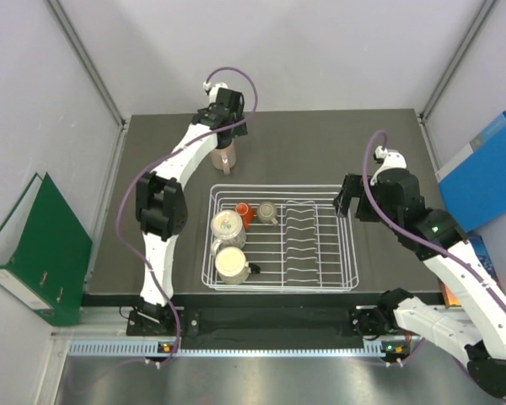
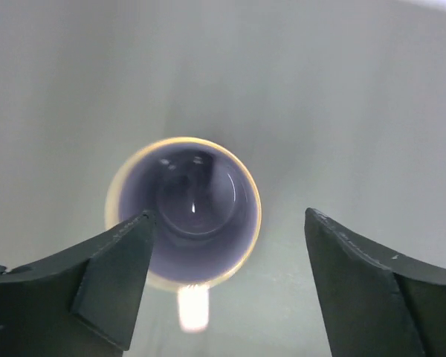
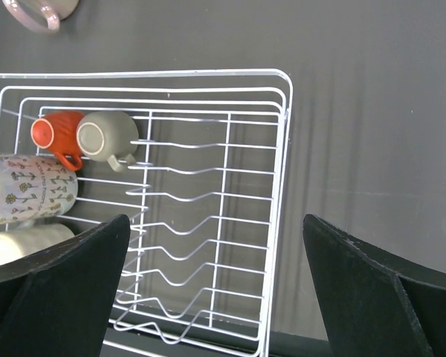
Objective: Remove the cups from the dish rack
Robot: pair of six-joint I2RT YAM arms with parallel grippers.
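Left wrist view: left pincer (image 2: 229, 223) spread wide, above pink mug (image 2: 184, 223) upright on bench (image 1: 363, 143), beyond dish rack (image 1: 282, 186). Risk: one finger (image 2: 119, 268) over rim; skewed lift could topple mug. Right pincer (image 3: 215, 223) wide, empty, above rack.

I work in a robotics lab cell, not a kitchen, despite the dish rack (image 1: 278, 186). Plain pale panels (image 1: 320, 51) on metal struts (image 1: 88, 59) box in a dark table (image 1: 337, 143). My left arm (image 1: 162, 211) and right arm (image 1: 422, 228) are based at its near edge by a perforated rail (image 1: 261, 348) — and a green binder (image 1: 42, 249) and a blue binder (image 1: 481, 173) lean outside.
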